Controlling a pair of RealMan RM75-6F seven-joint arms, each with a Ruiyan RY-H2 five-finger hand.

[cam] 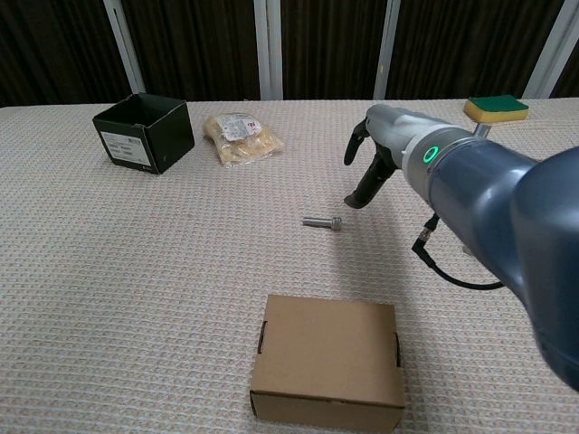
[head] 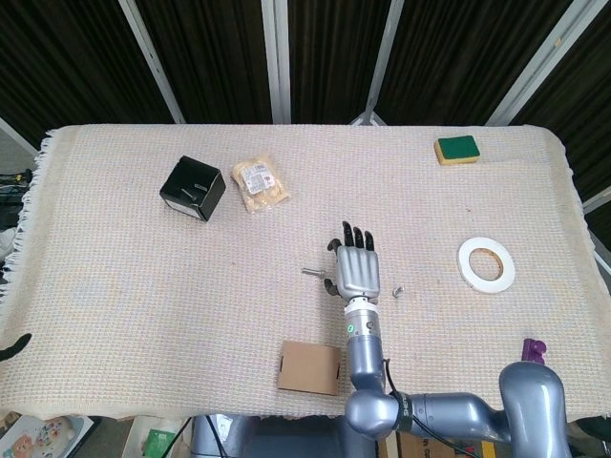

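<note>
Smooth satin-grey metal robot hand (head: pixel 357 269) with matt black fingertips, small shiny steel bolt (head: pixel 313 272), rough beige woven cloth over the table (head: pixel 115 286), matt brown cardboard box (head: pixel 309 368), glossy clear plastic snack bag (head: pixel 261 184)
</note>
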